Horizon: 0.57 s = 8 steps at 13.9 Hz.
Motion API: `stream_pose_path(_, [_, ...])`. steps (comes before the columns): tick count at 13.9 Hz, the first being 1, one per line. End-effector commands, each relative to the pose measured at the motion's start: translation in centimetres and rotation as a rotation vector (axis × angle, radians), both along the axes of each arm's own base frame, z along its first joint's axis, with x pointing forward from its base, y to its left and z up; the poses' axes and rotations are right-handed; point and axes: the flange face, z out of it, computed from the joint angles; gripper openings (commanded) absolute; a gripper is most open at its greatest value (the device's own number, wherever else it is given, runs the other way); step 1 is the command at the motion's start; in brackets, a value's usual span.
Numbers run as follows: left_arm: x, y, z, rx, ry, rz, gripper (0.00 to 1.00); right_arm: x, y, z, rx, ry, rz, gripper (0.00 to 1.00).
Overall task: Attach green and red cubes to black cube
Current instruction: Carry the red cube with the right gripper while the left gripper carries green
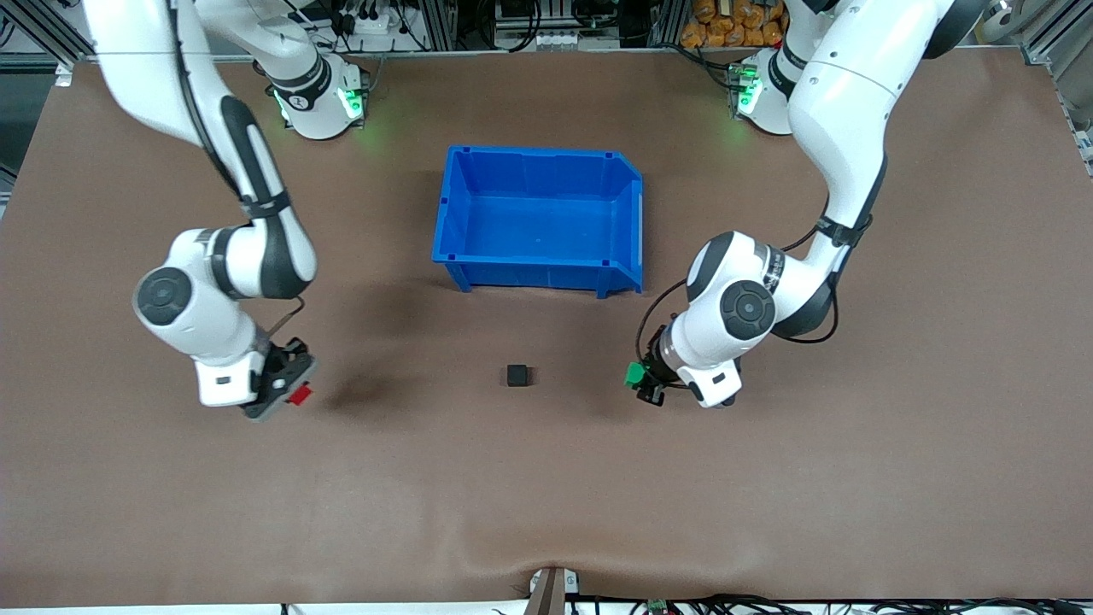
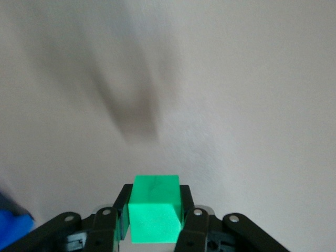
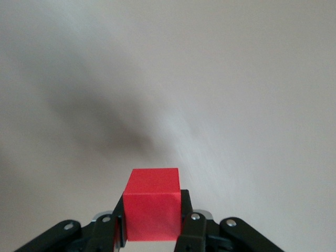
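**Brown mat, two cubes up in the air, black one sitting alone**

Brown felt-looking table (image 1: 546, 495) cover fills most of the front view. The black cube (image 1: 517, 375) sits on it a bit below the middle of the frame, nothing touching it. A blue bin (image 1: 540, 213) is above it in the picture, closer to the robot bases, and nothing shows inside it.

The right gripper (image 1: 295, 395) is at the lower left of the front view, up off the mat, fingers pinching the red cube (image 1: 300, 395). Its wrist view shows it best: the red cube (image 3: 153, 205) sits bottom centre of the frame, a black finger (image 3: 185, 212) pressed on each side, with only blurry pale mat and a shadow past it.

The left gripper (image 1: 640, 380) is at the lower right of centre, also over bare mat, clamped onto the green cube (image 1: 634, 374). In its wrist view the green cube (image 2: 154, 209) is squeezed between the fingers (image 2: 187, 212) at the bottom middle, and a scrap of blue shows in the bottom left corner.

The black cube lies roughly between the two grippers, well apart from both. As for writing, I can't read any labels or brand marks, just green lights glowing at both arm bases.
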Motion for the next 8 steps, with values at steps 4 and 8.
stream_pose_path(4, [0.1,-7.3,-1.6,-0.040,0.022,0.123,0.00,3.7,8.1,1.7,-0.047,0.148,0.278,0.00])
stream_pose_path(8, [-1.9,-10.3,-3.8,-0.023,0.044,0.137,0.00,2.8,12.5,0.7,-0.062,0.168,0.358,0.00])
